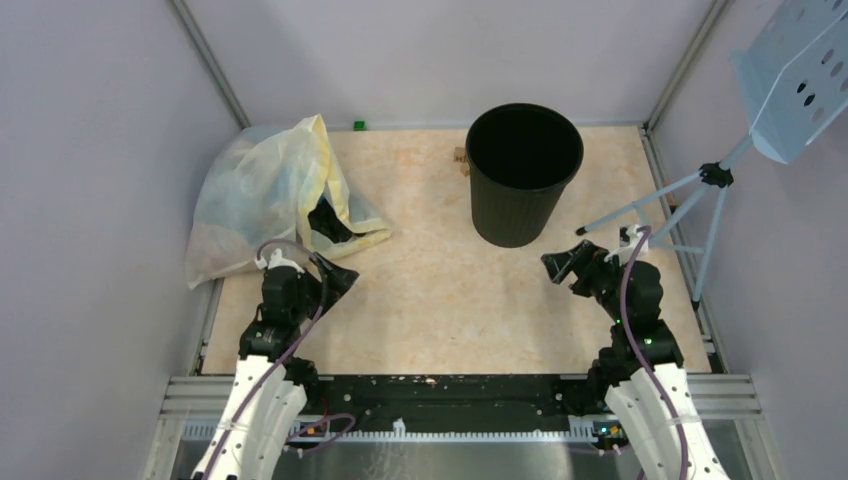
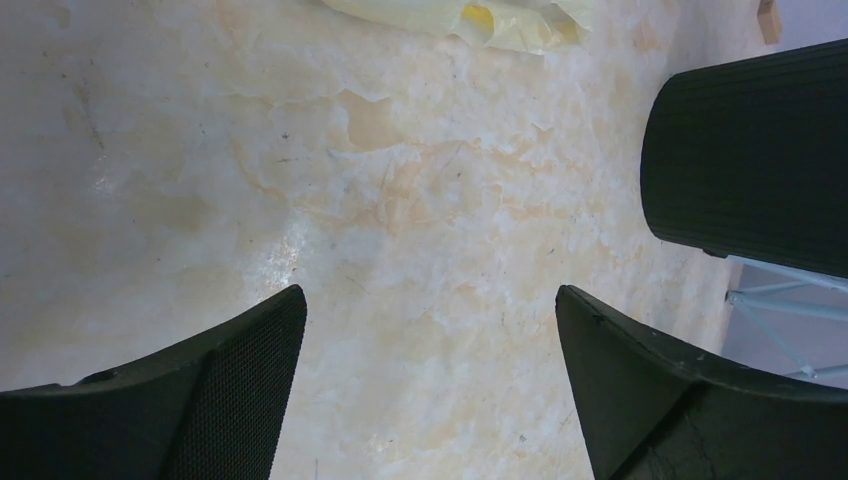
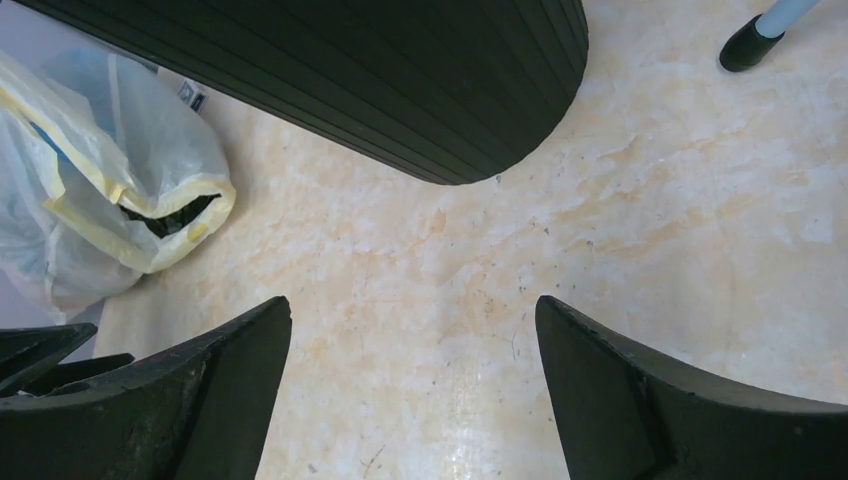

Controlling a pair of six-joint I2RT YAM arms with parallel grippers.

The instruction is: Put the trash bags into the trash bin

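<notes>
Trash bag (image 1: 328, 222), glimpsed in the pale-yellow bag's (image 1: 250, 190) mouth, is judged limp, slippery, best pinched at a fold; both jaws are released.

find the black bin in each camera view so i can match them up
Top view: the bin stands upright at upper middle, slightly right of centre.
Left wrist view: the bin shows as a ribbed wall at the upper right edge.
Right wrist view: the bin runs across the top as a ribbed wall.
Shared landmark: the pale-yellow bag, far left in the top view, top edge in the left wrist view, left side in the right wrist view.
</notes>
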